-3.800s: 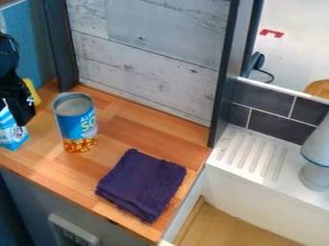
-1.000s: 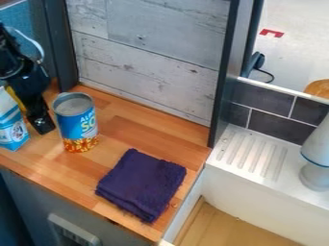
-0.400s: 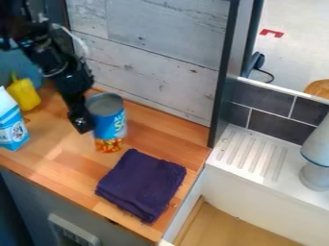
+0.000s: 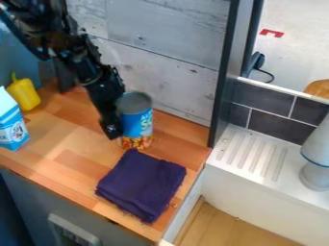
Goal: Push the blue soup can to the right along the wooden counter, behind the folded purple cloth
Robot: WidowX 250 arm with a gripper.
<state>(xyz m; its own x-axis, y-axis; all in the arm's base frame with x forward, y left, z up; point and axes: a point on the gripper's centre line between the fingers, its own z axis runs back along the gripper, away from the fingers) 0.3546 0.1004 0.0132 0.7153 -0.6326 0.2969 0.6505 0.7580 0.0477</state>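
Note:
The black gripper hangs low over the wooden counter, its tip against the left side of a blue can. The can stands upright near the back panel, with a grey top and an orange lower band. Just in front of the can lies a folded dark purple cloth. How the gripper's two sides stand to each other is hard to make out.
At the left are a blue and white carton and a yellow pepper. A dark post and wooden panel bound the counter's back. To the right are a white sink and a grey-white object on its ledge.
The gripper came in from the left edge and moved right along the counter. The can slid right with it, still upright, to just behind the cloth. The yellow pepper came into fuller view.

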